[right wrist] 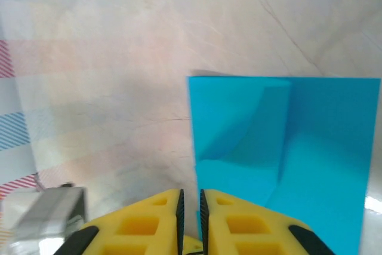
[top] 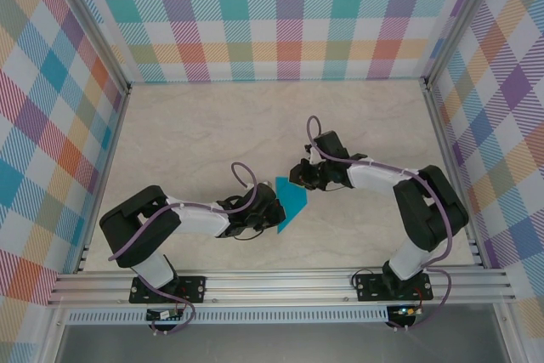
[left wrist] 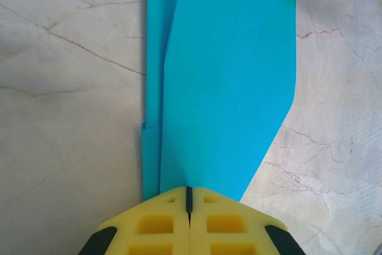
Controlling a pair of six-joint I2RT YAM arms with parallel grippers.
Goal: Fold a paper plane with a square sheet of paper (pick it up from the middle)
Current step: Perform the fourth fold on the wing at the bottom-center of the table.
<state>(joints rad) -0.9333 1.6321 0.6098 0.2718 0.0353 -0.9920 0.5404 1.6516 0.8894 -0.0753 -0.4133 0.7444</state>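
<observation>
Now L tool (left wrist: 188,189), shut, clamps folded teal sheet & R tool (right wrist: 191,191), closing, hovers over marble table (top: 195,133) amid plaid walls (top: 289,14).

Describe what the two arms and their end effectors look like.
The left arm and right arm have white links between bulky black joints, each with a looping purple cable. The left end effector and right end effector have yellow fingers moulded with square pockets, with black patches at the outer edges.
</observation>
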